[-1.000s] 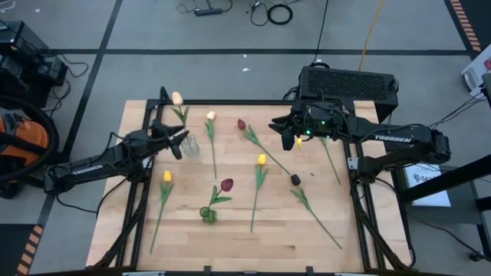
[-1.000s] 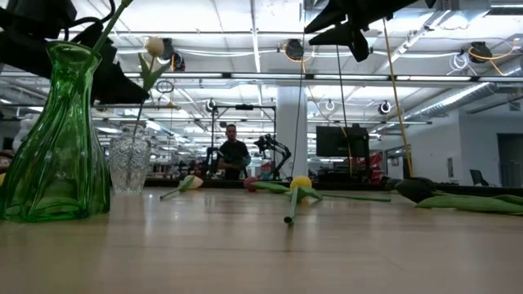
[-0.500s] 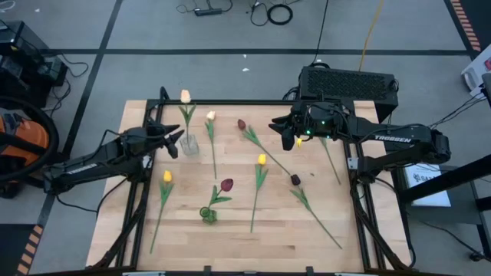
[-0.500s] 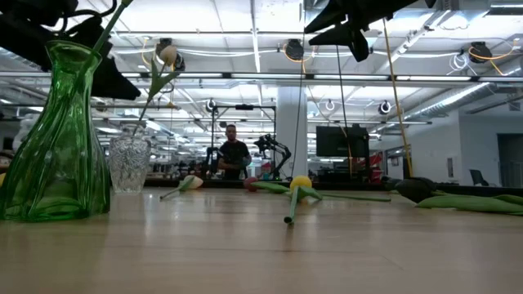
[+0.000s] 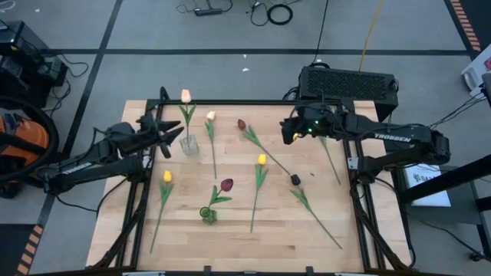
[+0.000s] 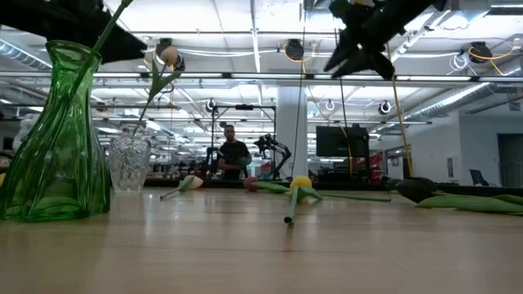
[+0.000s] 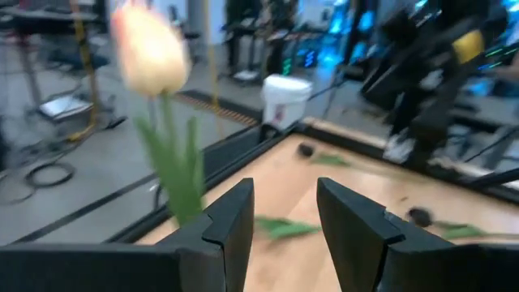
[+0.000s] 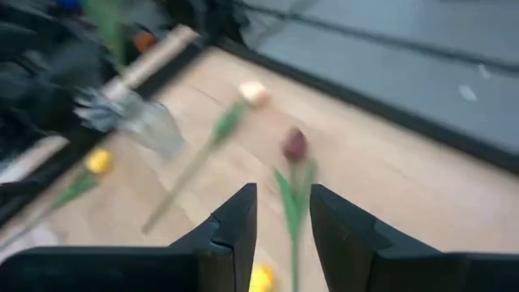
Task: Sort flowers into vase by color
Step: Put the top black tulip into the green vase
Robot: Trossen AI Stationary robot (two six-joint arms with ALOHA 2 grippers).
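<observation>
A cream tulip stands with its stem in the small clear vase at the far left; its head shows in the left wrist view. My left gripper hovers open just left of that vase, holding nothing. A dark red tulip leans out of the green vase near the front. My right gripper hangs open and tipped down above the far middle. A dark red tulip lies on the boards ahead of its fingers.
Loose tulips lie on the wooden table: cream, dark red, yellow, yellow, a dark head and a stem at the right. A black box sits beyond the far edge. A person stands in the room behind.
My left gripper has risen beside the clear vase. The cream tulip has swung from leaning left to standing nearly upright in that vase. My right gripper has tipped its fingers downward and sunk a little.
</observation>
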